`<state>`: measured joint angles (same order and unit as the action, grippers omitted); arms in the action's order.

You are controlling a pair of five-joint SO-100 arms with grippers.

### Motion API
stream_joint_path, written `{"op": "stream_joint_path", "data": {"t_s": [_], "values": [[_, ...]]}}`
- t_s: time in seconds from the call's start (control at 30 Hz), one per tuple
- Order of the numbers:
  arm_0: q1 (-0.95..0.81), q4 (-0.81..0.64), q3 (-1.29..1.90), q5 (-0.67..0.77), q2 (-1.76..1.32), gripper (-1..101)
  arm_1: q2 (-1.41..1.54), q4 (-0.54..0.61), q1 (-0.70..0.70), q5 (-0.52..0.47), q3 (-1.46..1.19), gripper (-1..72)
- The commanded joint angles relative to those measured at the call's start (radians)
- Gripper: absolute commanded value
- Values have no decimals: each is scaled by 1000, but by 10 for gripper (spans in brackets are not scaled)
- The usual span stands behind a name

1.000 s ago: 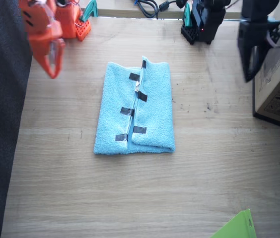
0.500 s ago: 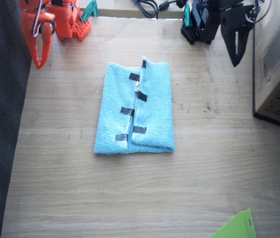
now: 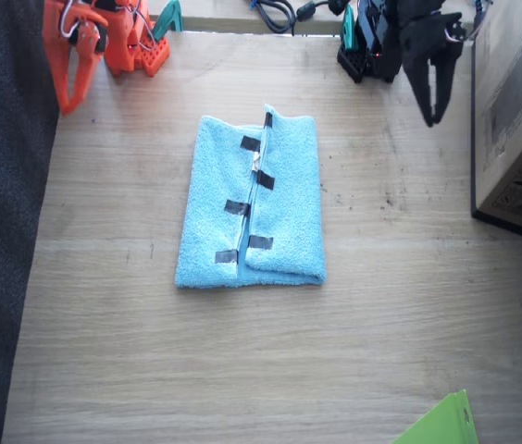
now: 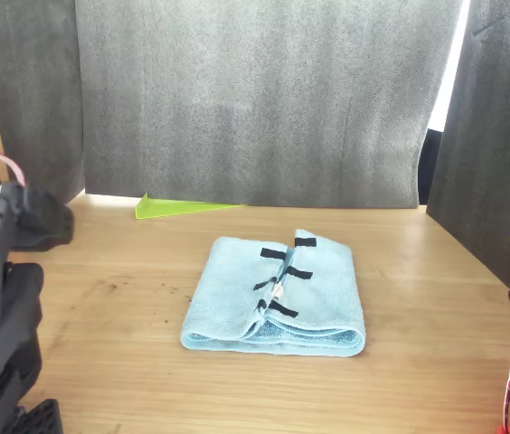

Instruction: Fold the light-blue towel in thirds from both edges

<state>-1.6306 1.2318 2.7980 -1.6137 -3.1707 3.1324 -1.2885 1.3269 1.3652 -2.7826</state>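
Note:
The light-blue towel point(image 3: 252, 205) lies folded in the middle of the table, flat and still. Both flaps are turned inward, and its two edges point(image 3: 254, 190) meet along the centre line, each marked with black tape strips. In the front view the towel point(image 4: 278, 294) shows the same seam on top. My right gripper point(image 3: 65, 104), orange, hangs near the table's back corner, shut and empty, far from the cloth. My left gripper point(image 3: 430, 117), black, points down near the opposite back corner, shut and empty as well.
A cardboard box point(image 3: 518, 111) stands at the table's side beside the left arm. A corner of a lime-green sheet point(image 3: 439, 425) pokes in at the near edge. A dark curtain point(image 3: 2, 240) borders the other side. Cables point(image 3: 275, 11) lie behind the table.
Both arms have drawn back toward their bases: the right gripper rose and moved away from the towel, the left gripper swung inward from the box. The towel has not moved.

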Motion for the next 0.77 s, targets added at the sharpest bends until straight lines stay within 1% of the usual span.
{"op": "stream_joint_path", "data": {"t_s": [0.0, 0.13, 0.2, 0.43, 0.53, 0.57, 0.73], "values": [[-18, 2, 9, 2, -8, 60, 17, 2, -15, 28, 0, -1], [-21, 2, 9, 6, -8, 89, 17, 5, -15, 21, 0, 36], [-26, 2, 9, 9, -8, 95, 17, 5, -12, 17, 0, 12], [-17, 2, 9, -3, -6, 91, 17, 5, -8, 12, -2, 14], [-17, 2, 9, -3, -6, 62, 17, 5, -8, 12, -2, 0], [-17, 2, 9, -3, -6, 5, 17, 5, -8, 14, -2, 0], [-35, 11, 8, 14, -6, -3, 17, 5, -12, 18, -2, 0]]}}
